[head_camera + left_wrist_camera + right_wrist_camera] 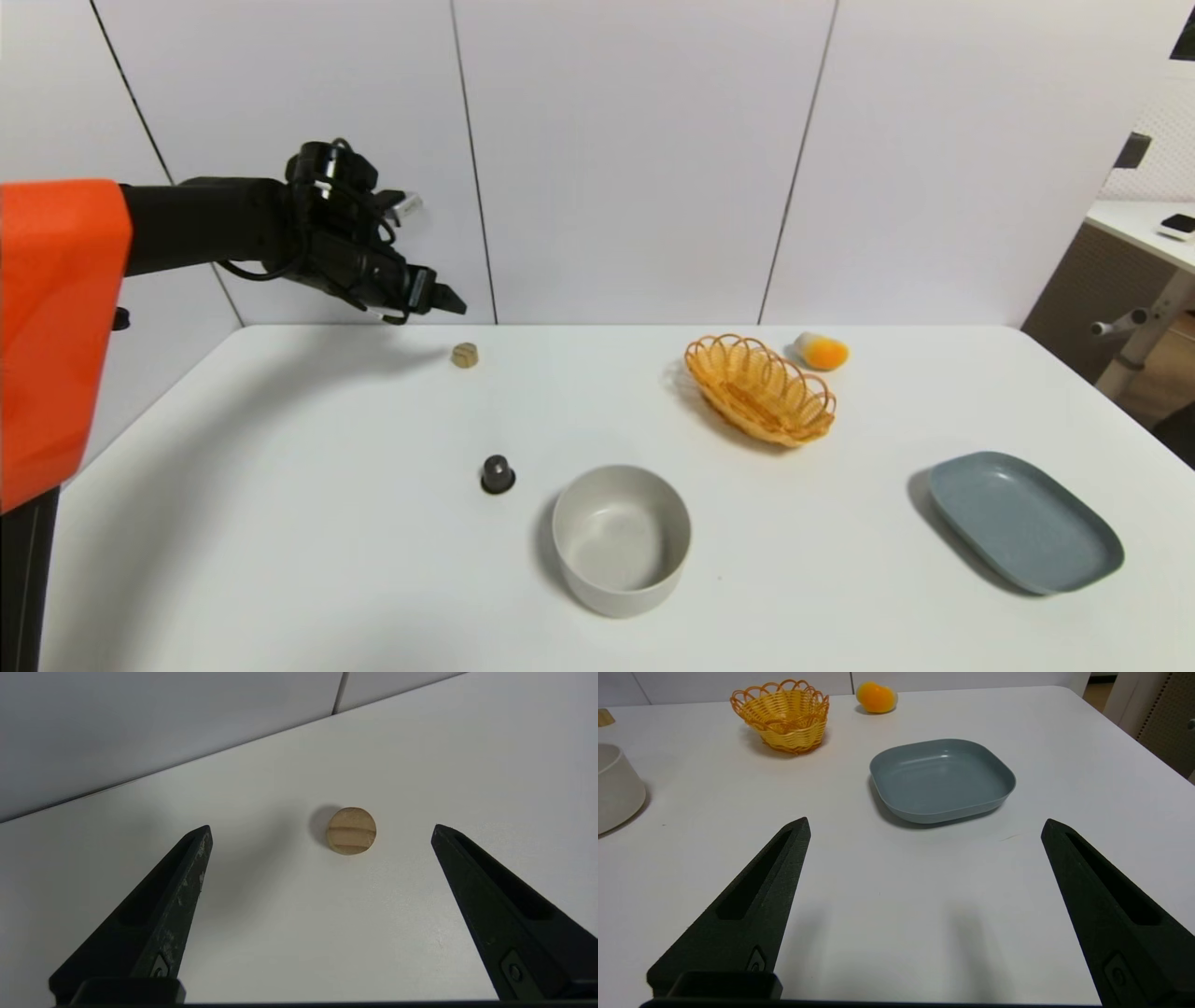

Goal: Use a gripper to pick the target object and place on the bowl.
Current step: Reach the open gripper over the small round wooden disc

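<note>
The small tan wooden block point(465, 355) with groove lines lies on the white table near the back edge. My left gripper point(446, 301) hovers above and just left of it, open and empty. In the left wrist view the block point(351, 830) lies ahead of the gripper point(322, 830), between the lines of the spread fingers and apart from both. The beige-grey bowl point(621, 539) stands empty at the front middle; its side shows in the right wrist view point(616, 788). My right gripper point(924, 826) is open and empty, low over bare table, out of the head view.
A dark grey capsule-like cone point(498, 474) stands left of the bowl. An orange woven basket point(759, 388) and an orange-and-white rounded object point(822, 351) are at the back right. A blue-grey plate point(1024, 521) lies at the front right. A wall is close behind the table.
</note>
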{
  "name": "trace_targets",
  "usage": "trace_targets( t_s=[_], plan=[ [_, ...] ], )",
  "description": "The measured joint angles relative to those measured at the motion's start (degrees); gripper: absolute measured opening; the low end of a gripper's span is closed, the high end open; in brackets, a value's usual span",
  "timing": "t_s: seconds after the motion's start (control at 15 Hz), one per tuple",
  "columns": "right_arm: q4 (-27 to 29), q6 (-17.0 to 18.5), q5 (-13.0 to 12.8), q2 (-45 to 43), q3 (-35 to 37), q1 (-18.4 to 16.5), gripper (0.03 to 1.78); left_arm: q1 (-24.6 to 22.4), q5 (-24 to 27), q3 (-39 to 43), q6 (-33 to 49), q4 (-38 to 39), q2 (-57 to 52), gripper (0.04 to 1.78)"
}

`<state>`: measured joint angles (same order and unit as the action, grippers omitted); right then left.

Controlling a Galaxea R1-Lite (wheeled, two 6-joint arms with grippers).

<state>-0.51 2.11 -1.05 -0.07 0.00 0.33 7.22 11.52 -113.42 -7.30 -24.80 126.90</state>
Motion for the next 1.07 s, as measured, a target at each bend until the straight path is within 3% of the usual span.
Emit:
trace_targets(
  t_s=[0.53,0.8,1.07],
  plan=[
    [0.00,0.00,0.00,0.00,0.00,-0.02,1.71,3.33,-0.66,0.02,1.13,-0.56,3.94,1.69],
    [0.00,-0.02,0.00,0.00,0.00,0.00,1.71,3.56,-5.55,0.11,1.22,-0.61,4.68,1.69],
    [0.00,0.00,0.00,0.00,0.00,0.00,1.71,3.78,-5.92,0.24,1.11,-0.69,5.40,1.69]
  ],
)
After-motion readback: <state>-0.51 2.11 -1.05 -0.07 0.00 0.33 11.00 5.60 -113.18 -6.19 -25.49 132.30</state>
